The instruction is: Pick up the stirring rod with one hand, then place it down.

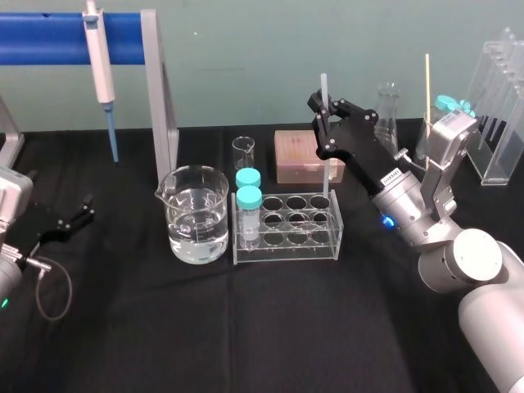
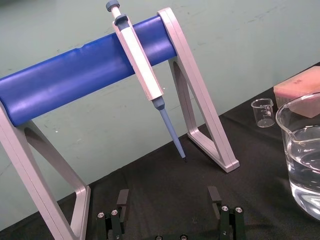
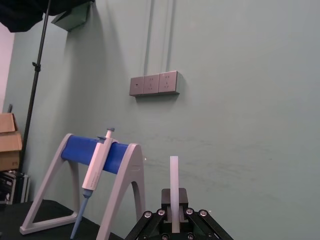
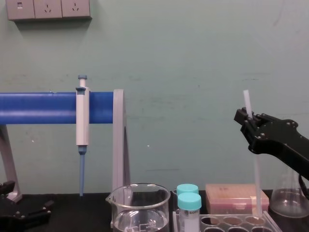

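Your right gripper [image 1: 324,105] is raised above the test tube rack [image 1: 311,244], with its fingers clamped on the stirring rod [image 1: 327,174]. The rod stands nearly upright. Its lower end reaches the rack's back right well; whether it touches bottom cannot be told. Your left gripper [image 1: 87,209] is parked low at the left of the black table [image 1: 246,327], fingers apart and holding nothing.

Containers:
- Large glass beaker [image 1: 195,182], just left of the rack: clear liquid to about half its height.
- Rack: two capped tubes [image 1: 248,214] with teal lids in the left column, one behind the other. The other wells stand open.
- Small beaker [image 1: 243,152], behind the rack: empty.
- Conical flask [image 1: 387,110], behind the right arm: contents cannot be told.
- Pinkish box [image 1: 301,155], behind the rack: closed.

A pipette [image 1: 100,57] hangs from the blue stand [image 1: 49,37] at the rear left.

Writing: a white label [image 1: 390,175] on the right arm carries print too small to read.
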Controlling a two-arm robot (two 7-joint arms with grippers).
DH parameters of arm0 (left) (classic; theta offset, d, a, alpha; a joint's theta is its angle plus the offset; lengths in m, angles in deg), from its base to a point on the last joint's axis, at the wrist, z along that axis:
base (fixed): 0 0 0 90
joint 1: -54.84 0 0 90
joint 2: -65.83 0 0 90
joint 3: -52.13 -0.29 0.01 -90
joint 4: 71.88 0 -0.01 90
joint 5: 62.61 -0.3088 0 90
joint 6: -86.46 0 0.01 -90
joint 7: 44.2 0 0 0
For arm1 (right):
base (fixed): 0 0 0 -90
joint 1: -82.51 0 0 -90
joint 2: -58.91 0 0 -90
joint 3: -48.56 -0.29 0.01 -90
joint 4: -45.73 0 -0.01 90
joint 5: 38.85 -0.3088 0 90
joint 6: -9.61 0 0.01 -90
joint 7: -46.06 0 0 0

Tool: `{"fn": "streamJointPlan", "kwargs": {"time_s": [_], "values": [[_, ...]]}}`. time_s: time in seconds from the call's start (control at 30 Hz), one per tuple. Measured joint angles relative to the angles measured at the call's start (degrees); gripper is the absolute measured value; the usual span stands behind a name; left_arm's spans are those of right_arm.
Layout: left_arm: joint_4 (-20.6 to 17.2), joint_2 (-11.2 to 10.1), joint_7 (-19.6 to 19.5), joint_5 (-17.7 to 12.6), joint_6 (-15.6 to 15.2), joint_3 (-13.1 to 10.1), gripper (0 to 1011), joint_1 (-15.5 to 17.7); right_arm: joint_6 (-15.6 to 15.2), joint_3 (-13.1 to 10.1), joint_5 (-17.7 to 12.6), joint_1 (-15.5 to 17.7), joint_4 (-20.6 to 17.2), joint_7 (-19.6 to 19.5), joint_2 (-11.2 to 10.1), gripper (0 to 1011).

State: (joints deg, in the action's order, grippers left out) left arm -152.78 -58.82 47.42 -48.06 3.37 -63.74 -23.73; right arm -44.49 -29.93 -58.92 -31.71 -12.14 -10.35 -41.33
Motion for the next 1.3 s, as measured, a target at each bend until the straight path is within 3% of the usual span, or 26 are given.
{"fn": "streamJointPlan", "kwargs": {"time_s": [0.67, 1.3], "values": [[0.0, 0.0, 0.0, 0.0, 0.0, 0.0, 1000, 0.0, -0.6, 1.2, -2.0, -1.9, 3.9, 2.8, 0.5, 66], [0.0, 0.0, 0.0, 0.0, 0.0, 0.0, 1000, 0.0, -0.6, 1.8, -1.5, -2.9, 7.9, 3.1, 0.6, 66]]}}
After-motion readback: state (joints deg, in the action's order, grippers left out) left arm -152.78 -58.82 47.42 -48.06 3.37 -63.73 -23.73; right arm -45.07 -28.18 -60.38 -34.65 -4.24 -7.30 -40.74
